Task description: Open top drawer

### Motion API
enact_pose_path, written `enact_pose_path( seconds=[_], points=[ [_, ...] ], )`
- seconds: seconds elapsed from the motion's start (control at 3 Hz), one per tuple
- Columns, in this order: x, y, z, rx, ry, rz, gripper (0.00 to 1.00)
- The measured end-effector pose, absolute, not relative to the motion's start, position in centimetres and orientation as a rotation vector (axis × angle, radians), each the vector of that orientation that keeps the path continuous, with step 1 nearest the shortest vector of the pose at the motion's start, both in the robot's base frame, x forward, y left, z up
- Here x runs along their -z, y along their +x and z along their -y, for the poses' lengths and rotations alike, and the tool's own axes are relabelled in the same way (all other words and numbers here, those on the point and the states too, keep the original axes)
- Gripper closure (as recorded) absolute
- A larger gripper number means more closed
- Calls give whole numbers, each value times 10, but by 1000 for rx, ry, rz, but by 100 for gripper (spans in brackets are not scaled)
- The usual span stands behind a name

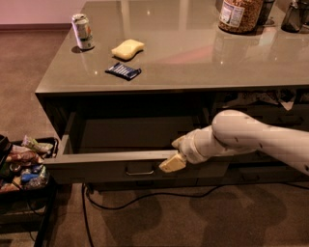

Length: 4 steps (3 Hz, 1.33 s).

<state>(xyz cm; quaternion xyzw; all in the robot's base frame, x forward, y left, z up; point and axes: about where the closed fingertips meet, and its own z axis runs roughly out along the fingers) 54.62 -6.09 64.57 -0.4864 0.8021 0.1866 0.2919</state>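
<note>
Starting left, a black bin (24, 195) of snack packets is seen beside the table. A soda can (82, 31), yellow sponge (128, 49) and blue packet (123, 71) are laid on the grey table (193, 62). The top drawer (106, 171) is pulled out below. The gripper (172, 163) is placed at its front rim, right of the loop handle (140, 170); it is part open. A jar (239, 13) is set far right.

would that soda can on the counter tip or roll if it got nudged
The can stands upright, tall and narrow, so a nudge would likely tip it and let it roll. Its smooth metal probably slides on the glossy countertop. The gripper is down at the top drawer front.
</note>
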Motion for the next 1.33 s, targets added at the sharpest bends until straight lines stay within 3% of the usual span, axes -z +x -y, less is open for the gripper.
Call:
enact_pose_path(
  seconds=[0.33, 0.67, 1.0, 1.33],
  points=[
    [-641, 524, 61, -517, -1305, -2148, 31],
    [-641, 519, 62, -521, -1304, -2154, 39],
    [-636, 504, 65, -530, -1323, -2168, 28],
    [-635, 503, 70, -516, -1403, -2153, 5]
  ],
)
